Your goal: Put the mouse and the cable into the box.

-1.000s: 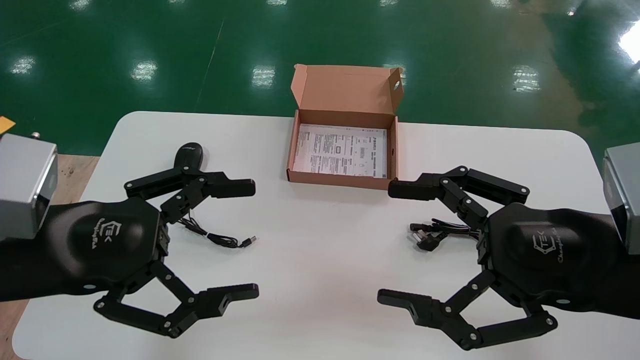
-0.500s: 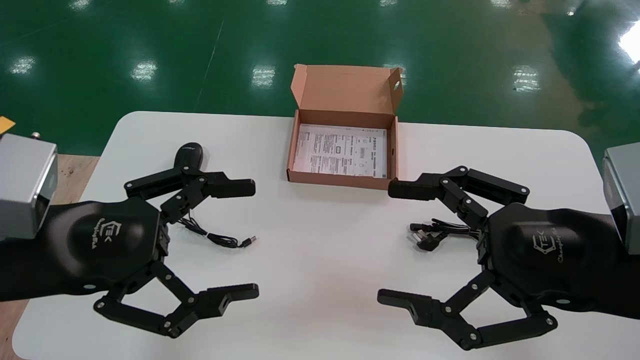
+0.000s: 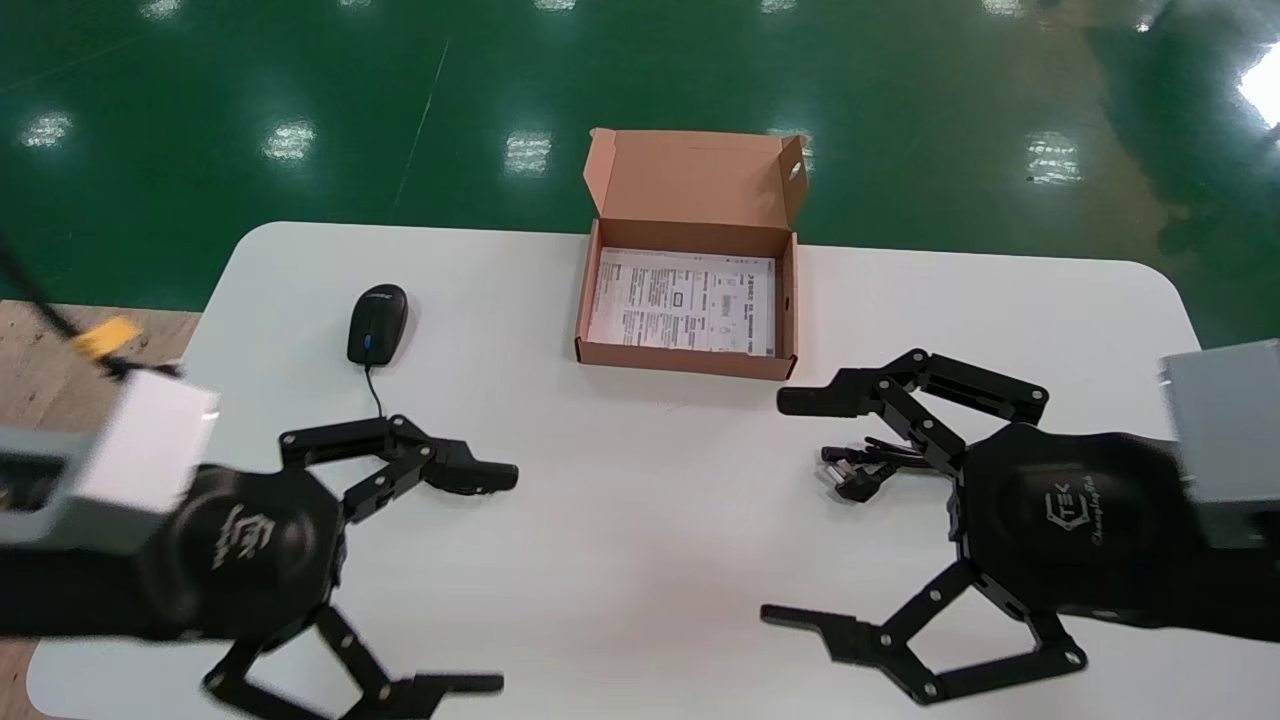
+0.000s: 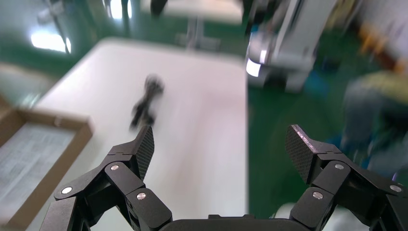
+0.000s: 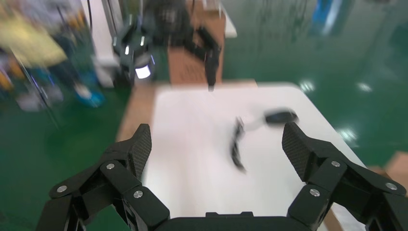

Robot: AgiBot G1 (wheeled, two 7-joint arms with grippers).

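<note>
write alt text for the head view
The left gripper and right gripper hang open over a table. A mouse lies at left, an open box with a printed sheet at centre, a cable beside the right gripper.

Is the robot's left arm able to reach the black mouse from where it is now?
Probably yes. The black computer mouse lies in the open on the white table, just ahead of the left gripper, which is open. Only the mouse's thin black cord lies between them.
</note>
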